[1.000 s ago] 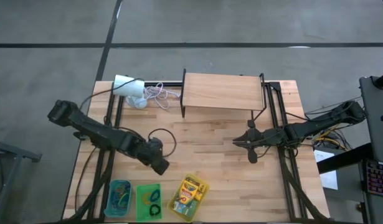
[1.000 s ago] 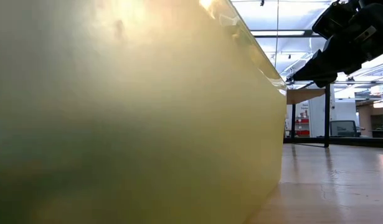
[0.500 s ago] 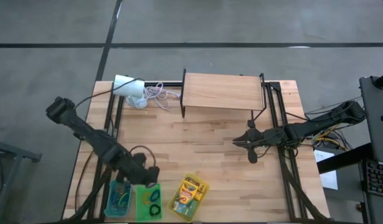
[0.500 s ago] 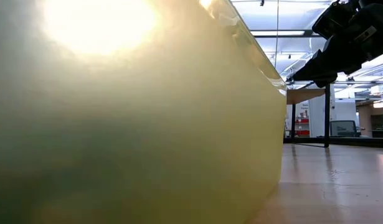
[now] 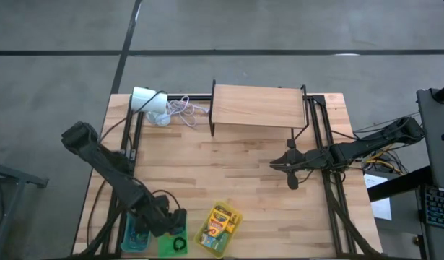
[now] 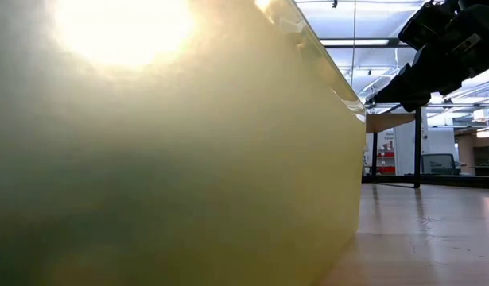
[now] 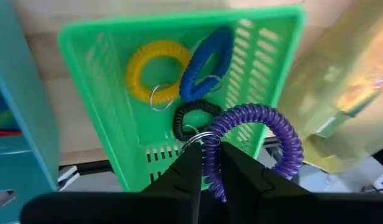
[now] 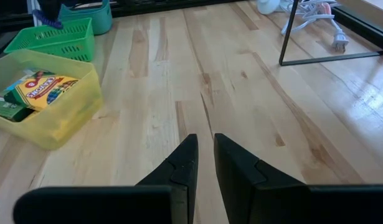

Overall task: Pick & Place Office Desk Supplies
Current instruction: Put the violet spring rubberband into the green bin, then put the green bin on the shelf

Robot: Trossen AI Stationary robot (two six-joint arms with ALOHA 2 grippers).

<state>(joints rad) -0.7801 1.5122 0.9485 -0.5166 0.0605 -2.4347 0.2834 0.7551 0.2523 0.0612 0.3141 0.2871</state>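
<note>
Purple coiled wrist loop (image 7: 260,134) with a metal key ring hangs pinched between the closed fingers of the left gripper (image 7: 205,163), held directly over the green basket (image 7: 98,124) near the front left corner of the worktop (image 5: 250,166). The grip sits at the ring end, so the coil dangles free and can fall straight into the basket when let go. Inside the basket lie a yellow coil loop (image 7: 157,68), a blue coil loop (image 7: 207,62) and a black coil loop (image 7: 194,118), which suggests this basket collects loops of this kind. A teal bin (image 5: 135,232) stands just beside the basket on the side of the left edge, and a yellow bin (image 8: 45,99) holding crayon boxes (image 8: 42,87) stands on its other side along the front edge, so each kind of supply seems to have its own container. The right gripper (image 8: 202,162) waits near the right edge, fingers nearly together and holding nothing. A wooden shelf (image 5: 258,107) stands at the back edge, beside a white cylinder (image 5: 149,101) with its cord. The low view is almost filled by the yellow bin's wall.
</note>
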